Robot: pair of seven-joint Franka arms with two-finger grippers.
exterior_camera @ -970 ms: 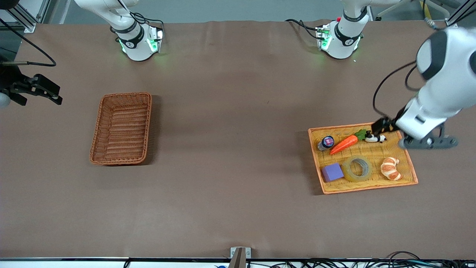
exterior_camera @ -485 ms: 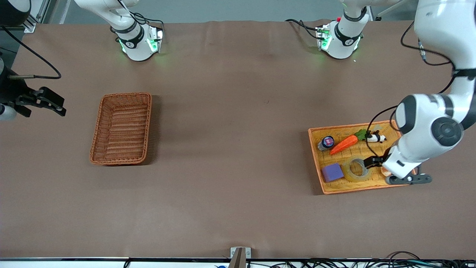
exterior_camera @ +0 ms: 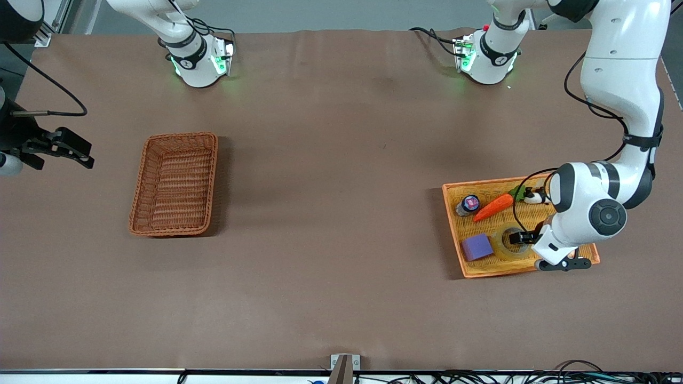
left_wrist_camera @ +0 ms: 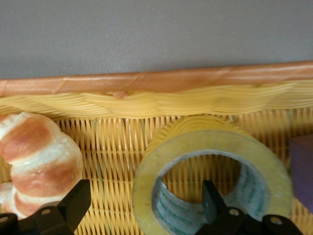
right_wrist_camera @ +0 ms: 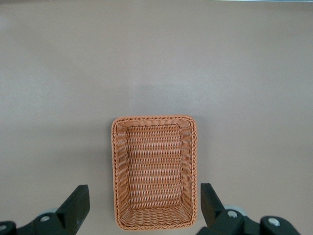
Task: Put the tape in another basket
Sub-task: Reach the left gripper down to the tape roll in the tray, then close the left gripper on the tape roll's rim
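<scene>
The tape [exterior_camera: 503,247] lies flat in the shallow orange-yellow tray [exterior_camera: 451,216] at the left arm's end of the table. My left gripper [exterior_camera: 520,238] is open and low over it. In the left wrist view one finger sits inside the tape's [left_wrist_camera: 210,147] hole and the other outside, between the tape and a croissant [left_wrist_camera: 34,156]; the left gripper [left_wrist_camera: 145,200] straddles the ring's wall. The reddish-brown basket [exterior_camera: 173,184] stands empty at the right arm's end. My right gripper [exterior_camera: 79,151] hangs open and empty beside it, and in its wrist view [right_wrist_camera: 143,198] it looks down on the basket [right_wrist_camera: 154,171].
The tray also holds a purple block [exterior_camera: 476,247], a toy carrot [exterior_camera: 493,207], a small jar [exterior_camera: 469,204] and a panda toy [exterior_camera: 531,197]. The tray's rim [left_wrist_camera: 195,81] runs close to the tape. Bare brown table lies between basket and tray.
My left arm has swung from over the panda toy down to the tape, and its finger now sits in the ring. The right gripper shifted slightly and has stopped.
</scene>
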